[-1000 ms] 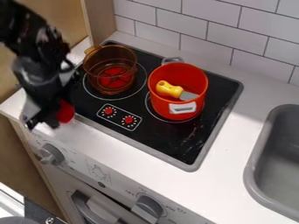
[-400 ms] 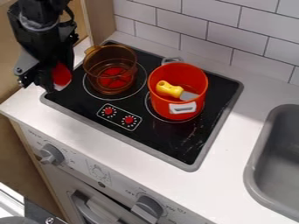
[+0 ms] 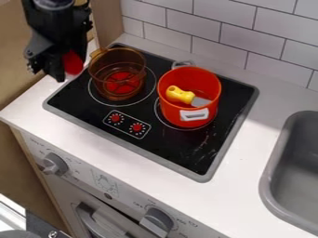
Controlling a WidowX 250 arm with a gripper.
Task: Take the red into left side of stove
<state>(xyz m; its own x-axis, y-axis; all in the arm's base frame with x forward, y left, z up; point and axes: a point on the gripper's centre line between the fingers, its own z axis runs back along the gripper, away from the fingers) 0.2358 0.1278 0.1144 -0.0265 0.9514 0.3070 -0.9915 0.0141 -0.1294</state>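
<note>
- the oven front [image 3: 105,185] is at the bottom of the view, fitted with a left knob [image 3: 55,163], a right knob [image 3: 157,221] and a curved handle [image 3: 93,222] between them.
- the white bench [image 3: 118,151] extends above the oven front and surrounds the black stove [image 3: 175,151].
- the grey sink [image 3: 268,174] is set into the bench at the right of the view.
- the dial panel [image 3: 127,124], on the near part of the stove, carries two red dials.
- the red pot [image 3: 175,111] stands upright on the right part of the stove. a yellow-handled utensil [image 3: 180,95] lies tilted inside it, grey blade toward the right.
- the amber pot [image 3: 118,65] stands on the left part of the stove, apart from the red pot.
- the gripper [image 3: 65,69] hangs at the upper left, beside the amber pot. its fingers are closed on the red object [image 3: 72,62], which is held near the left edge of the stove.
- the wooden panel [image 3: 105,22] and the white tiled wall [image 3: 239,39] stand behind the bench.
</note>
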